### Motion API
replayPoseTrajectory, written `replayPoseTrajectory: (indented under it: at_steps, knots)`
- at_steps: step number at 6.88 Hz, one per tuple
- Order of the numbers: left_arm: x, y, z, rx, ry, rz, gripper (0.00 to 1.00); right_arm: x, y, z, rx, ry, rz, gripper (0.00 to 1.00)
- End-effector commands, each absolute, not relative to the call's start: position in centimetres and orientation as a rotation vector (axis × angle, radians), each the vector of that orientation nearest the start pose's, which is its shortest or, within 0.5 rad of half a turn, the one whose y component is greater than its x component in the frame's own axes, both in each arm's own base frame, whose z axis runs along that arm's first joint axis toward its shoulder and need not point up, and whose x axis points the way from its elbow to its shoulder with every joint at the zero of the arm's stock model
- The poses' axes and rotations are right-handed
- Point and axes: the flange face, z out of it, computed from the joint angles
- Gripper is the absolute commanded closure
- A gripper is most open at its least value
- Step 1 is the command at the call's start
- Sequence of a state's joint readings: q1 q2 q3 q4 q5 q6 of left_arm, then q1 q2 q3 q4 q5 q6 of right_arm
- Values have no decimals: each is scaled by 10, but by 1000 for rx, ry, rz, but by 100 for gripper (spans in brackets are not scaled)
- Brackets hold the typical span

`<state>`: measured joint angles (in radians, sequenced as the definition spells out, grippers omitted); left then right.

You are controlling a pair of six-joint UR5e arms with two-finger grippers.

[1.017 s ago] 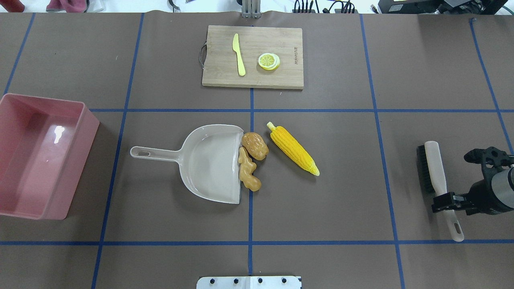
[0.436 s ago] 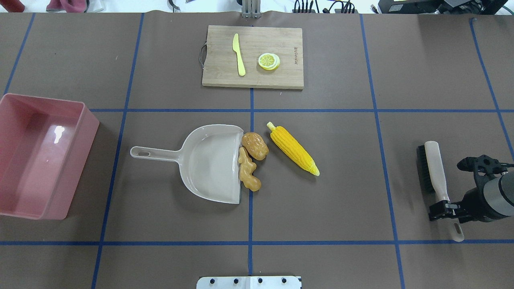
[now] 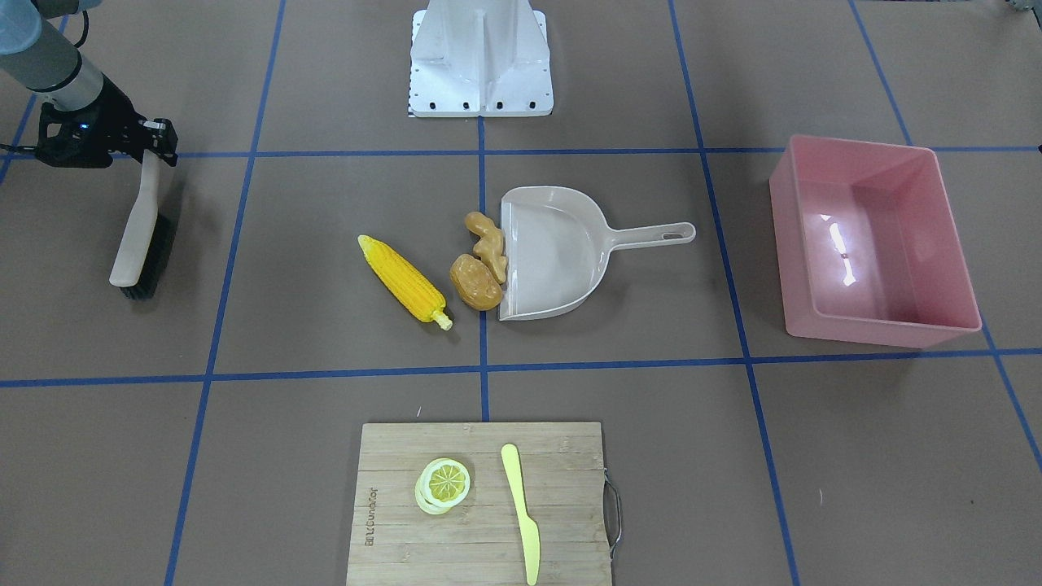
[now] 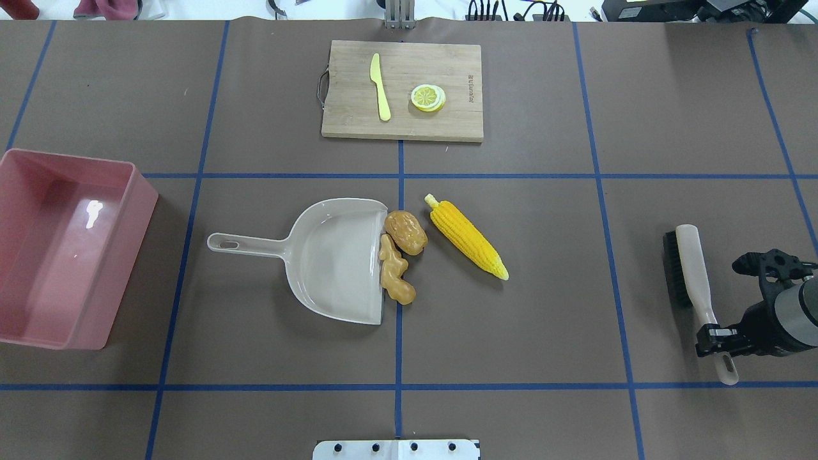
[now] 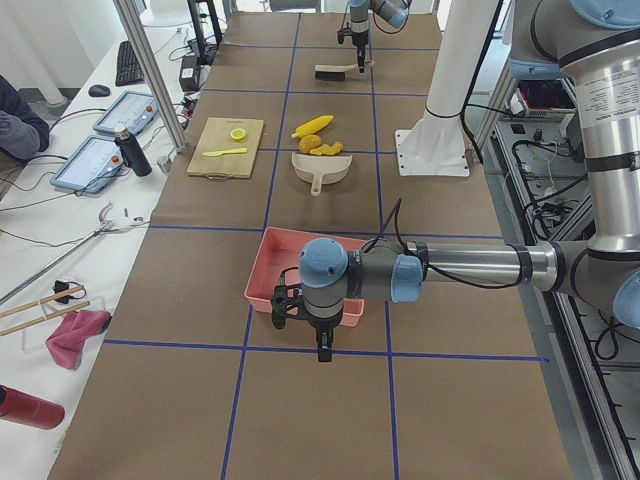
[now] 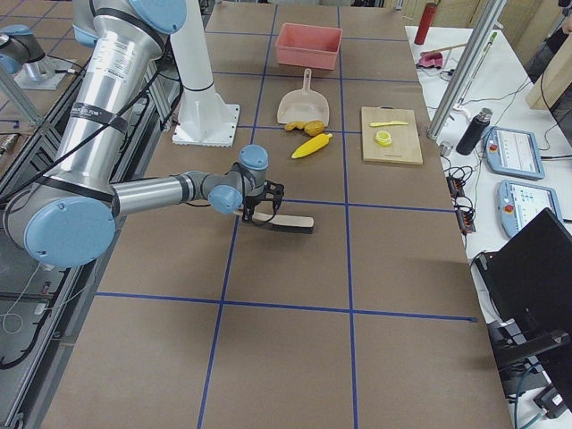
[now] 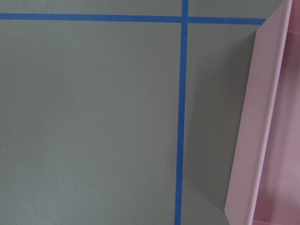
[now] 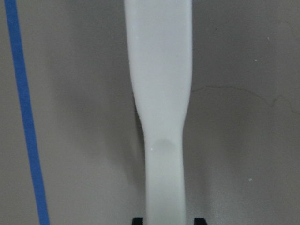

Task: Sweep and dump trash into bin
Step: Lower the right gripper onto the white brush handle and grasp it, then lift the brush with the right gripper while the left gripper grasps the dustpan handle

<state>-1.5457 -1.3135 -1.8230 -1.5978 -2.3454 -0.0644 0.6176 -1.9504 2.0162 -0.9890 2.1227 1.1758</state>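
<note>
Off to the right, right claw (image 4: 717, 337) sits round the brush (image 4: 693, 275) handle; cannot tell if it squeezes. Corn (image 4: 468, 239) lies left.

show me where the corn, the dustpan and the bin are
corn (image 4: 468, 239), overhead exterior view, middle of the cob
dustpan (image 4: 332, 255), overhead exterior view, bare floor of the pan
bin (image 4: 120, 268), overhead exterior view, outer side wall facing the dustpan

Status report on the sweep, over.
Right gripper open astride handle of brush; left gripper beside bin, state unclear. Ginger piece, potato lump at dustpan lip, corn beside potato lump; none in bin. Nothing between brush and corn.
</note>
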Motion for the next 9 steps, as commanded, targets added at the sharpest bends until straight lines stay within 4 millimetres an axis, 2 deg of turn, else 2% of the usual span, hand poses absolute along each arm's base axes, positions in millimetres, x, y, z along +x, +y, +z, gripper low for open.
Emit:
replayPoseTrajectory:
  at_steps: [1, 2, 3, 4, 6, 7, 8, 9]
  knots:
    - [-54, -389, 643, -10, 775, -28, 1, -246, -275, 541, -156, -803, 25, 98]
    - [-53, -390, 643, -10, 775, -26, 1, -246, -276, 528, -147, -825, 22, 100]
    - [-54, -390, 640, -1, 775, -24, 1, -237, -282, 509, -128, -861, 34, 100]
    - [-54, -393, 626, 26, 778, -13, 1, -218, -292, 488, -120, -911, 60, 100]
    - [-47, -403, 570, 146, 784, 55, 1, -199, -302, 455, -61, -931, 33, 100]
    - [-2, -428, 537, 201, 808, 190, 1, -185, -322, 450, -10, -894, -12, 100]
    - [44, -460, 492, 261, 828, 313, 1, -166, -326, 447, 11, -868, -72, 100]
    - [94, -478, 447, 315, 852, 435, 1, -151, -330, 444, 37, -816, -151, 100]
